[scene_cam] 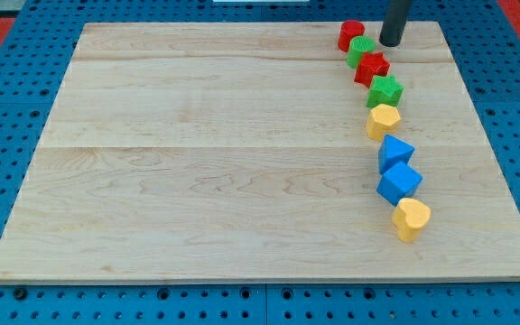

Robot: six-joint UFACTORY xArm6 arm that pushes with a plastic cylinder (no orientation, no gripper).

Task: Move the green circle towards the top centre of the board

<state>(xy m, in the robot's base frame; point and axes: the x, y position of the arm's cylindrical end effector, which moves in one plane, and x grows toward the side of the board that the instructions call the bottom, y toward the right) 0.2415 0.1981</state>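
The green circle (362, 48), wedged between red blocks near the table's (197, 181) top right, looks light, rigid and slippery; having no fingers, we push its right side with my tip (390, 42).

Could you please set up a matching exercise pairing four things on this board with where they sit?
Things:
1. green circle
2. green star
3. yellow heart
4. my tip

Places:
A. lowest in the chain of blocks
B. just right of the green circle, near the view's top
C. between the red star and a yellow block
D. beside the red block at the chain's top

Pairs: 1-D, 2-C, 3-A, 4-B
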